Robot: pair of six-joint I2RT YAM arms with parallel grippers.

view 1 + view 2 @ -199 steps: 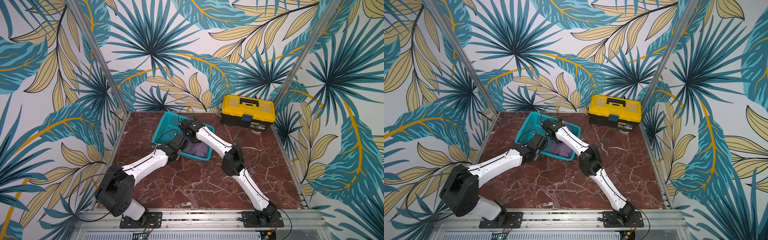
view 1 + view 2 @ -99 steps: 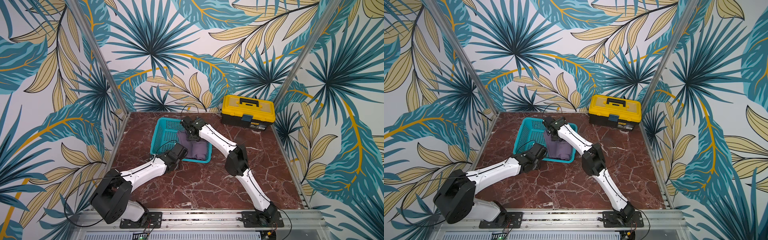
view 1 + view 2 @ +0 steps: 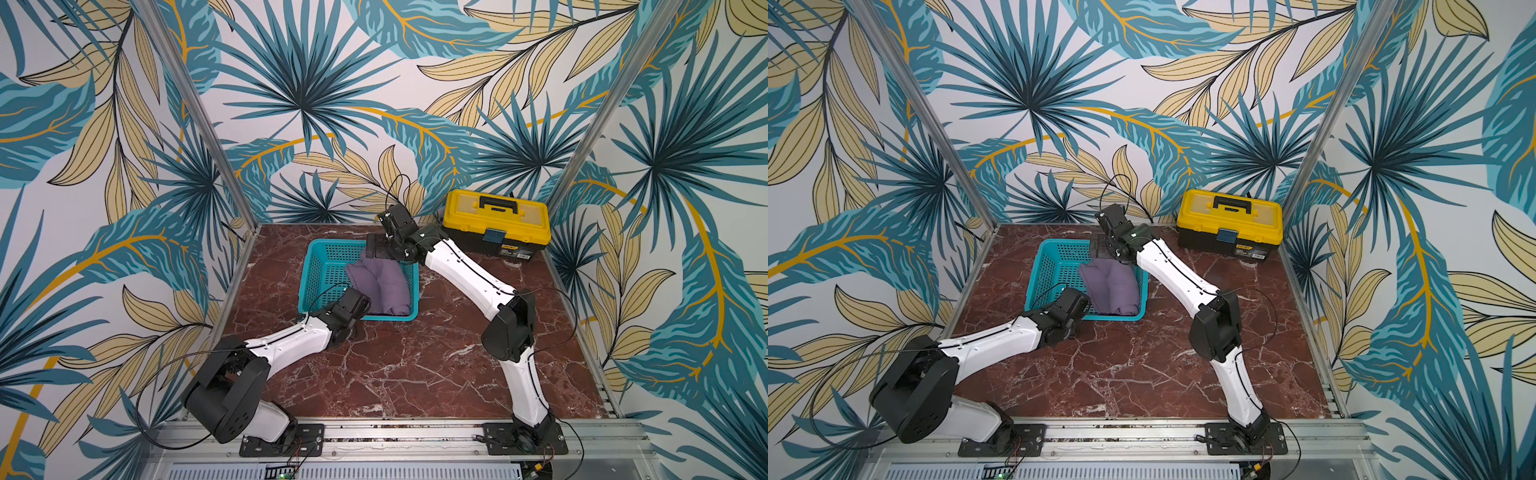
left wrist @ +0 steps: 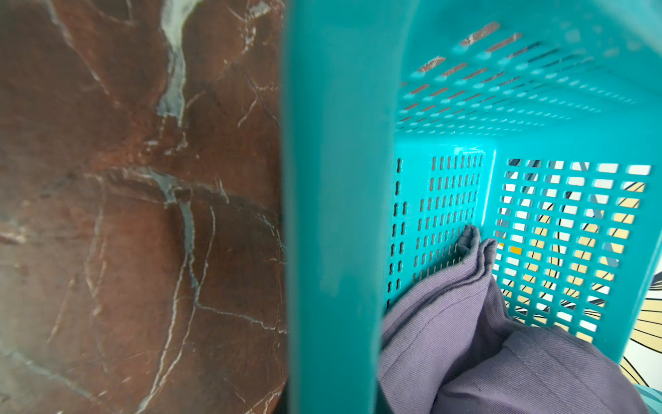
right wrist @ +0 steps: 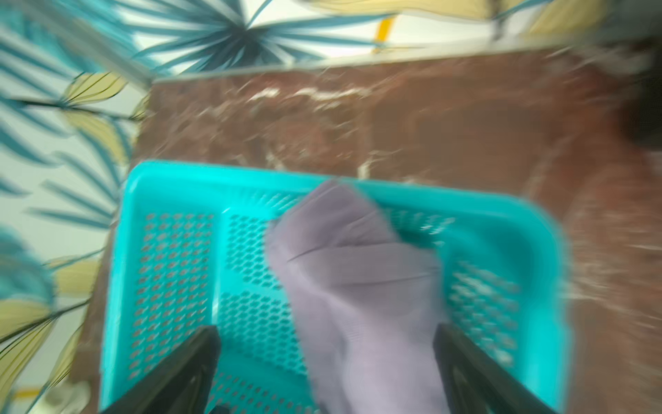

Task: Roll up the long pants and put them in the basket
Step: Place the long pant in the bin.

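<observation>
Right gripper [image 5: 324, 333]: jaws wide, empty, straddling the far end of the pants [image 3: 384, 286], which lie bundled inside the basket [image 3: 306, 276]. Left gripper [image 3: 361, 309]: closed, at the basket's near rim.

Risk: you pinch one layer and the bundle unfolds, or fabric snags and the basket tips.

Left fingers are out of shot and the right wrist view is smeared. Can't tell how tight the roll is.

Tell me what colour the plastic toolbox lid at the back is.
The rectangular plastic toolbox lid is yellow, clearest in a top view.
</observation>
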